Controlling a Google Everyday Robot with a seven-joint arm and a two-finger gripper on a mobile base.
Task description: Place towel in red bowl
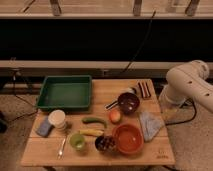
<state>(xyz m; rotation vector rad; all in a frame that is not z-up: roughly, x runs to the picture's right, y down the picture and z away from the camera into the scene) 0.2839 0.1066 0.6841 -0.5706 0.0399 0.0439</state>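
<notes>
The towel [151,125], a rumpled pale grey-blue cloth, lies flat on the wooden table [45,155] near its right edge. The red bowl [128,138], wide and orange-red with nothing inside, stands just left of the towel at the table's front. My white arm [187,82] bends in from the right, above the table's right edge. My gripper [168,113] hangs at its lower end, just beyond the towel's upper right corner, apart from the cloth and holding nothing that I can see.
A maroon bowl stands behind the towel. A small dark bowl of food [105,143] touches the red bowl's left side. Behind the red bowl is an orange fruit [115,116]; further left are a cucumber [94,120], a banana [91,132], a green cup [77,141], a white cup [57,119], a blue-grey sponge [44,127] and a green tray [65,92].
</notes>
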